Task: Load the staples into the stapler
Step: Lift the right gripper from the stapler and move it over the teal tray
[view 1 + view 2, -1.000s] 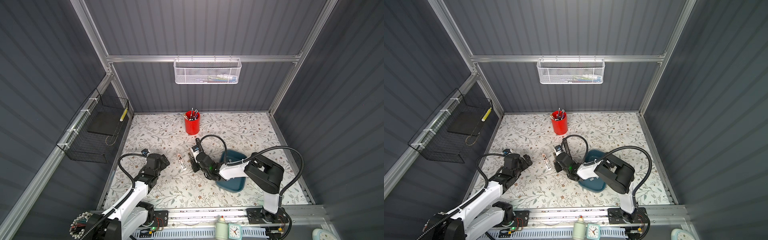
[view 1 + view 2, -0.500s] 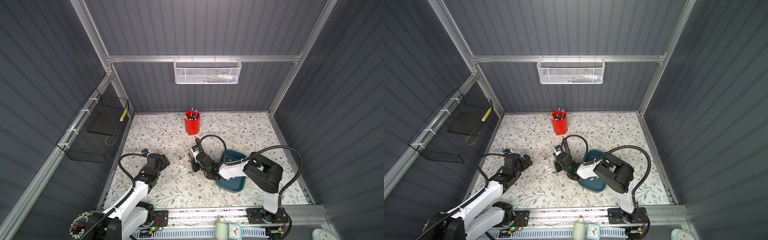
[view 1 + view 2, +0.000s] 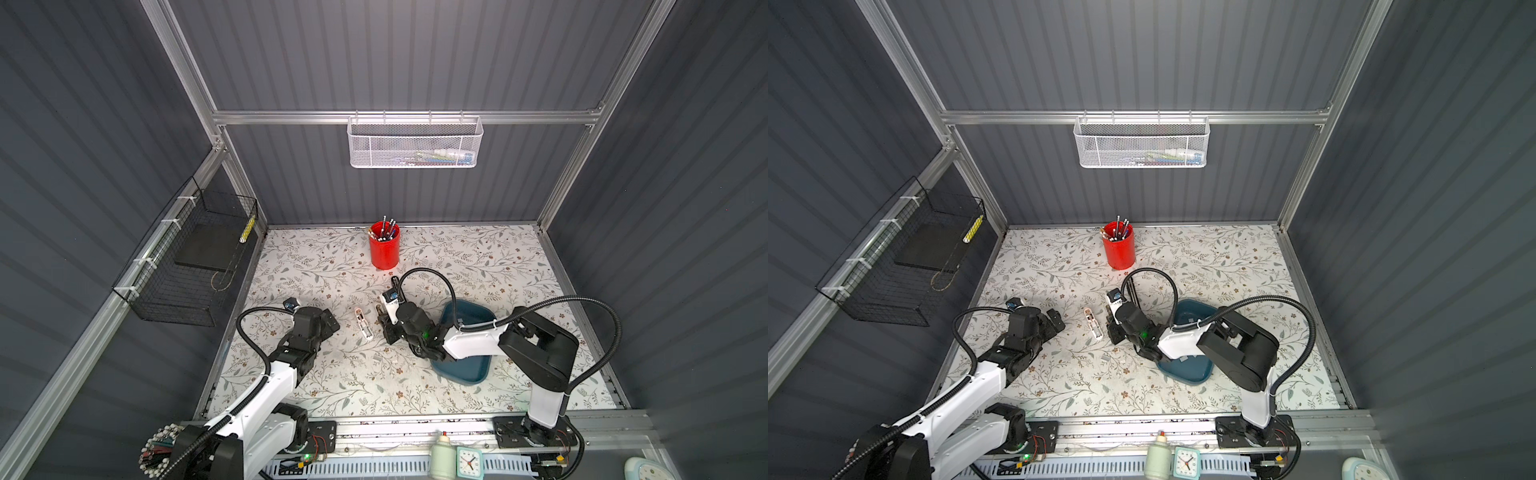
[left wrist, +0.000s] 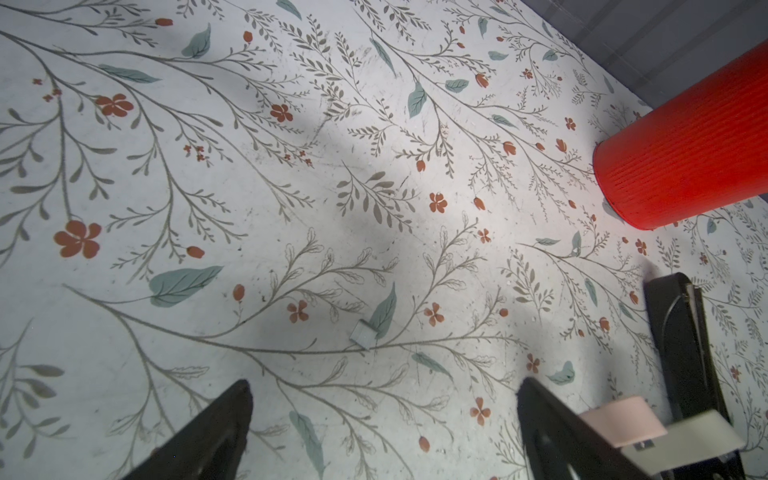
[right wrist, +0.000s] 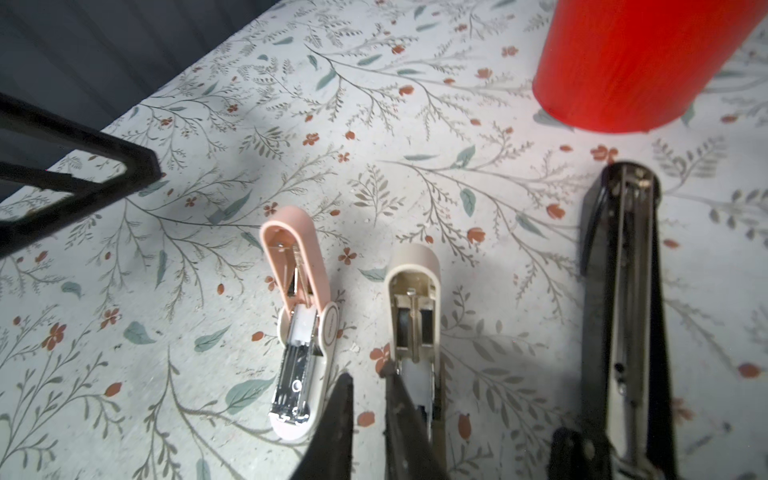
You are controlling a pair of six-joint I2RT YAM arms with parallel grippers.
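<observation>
Seeing right end effector (image 5: 368, 374) low over the tabletop (image 3: 478, 257), jaws only a crack apart with nothing visible between them. One finger (image 5: 405, 411) overlaps the open beige stapler (image 5: 413, 291); can't confirm contact. Pink stapler (image 5: 297, 316) lies open, flat, just beside the beige one, at its 9 o'clock in both top views. Black stapler (image 5: 623, 291) lies open on the beige one's other side. In the top views the right arm covers most of the beige and black ones.

One staple strip (image 4: 363, 334) lies loose on bare tabletop, about 5 o'clock from the pink stapler in a top view (image 3: 1105, 356), touching nothing.

Left end effector (image 4: 384, 384) is spread fully wide and empty, at 9 o'clock of the pink stapler. The strip sits just ahead of its fingertips, apart from them.

Red cup (image 3: 384, 251) with pens stands at 12 o'clock of the staplers. Blue tray (image 3: 469, 372) is at 4 o'clock, partly under the right arm; its contents are too small to tell.
</observation>
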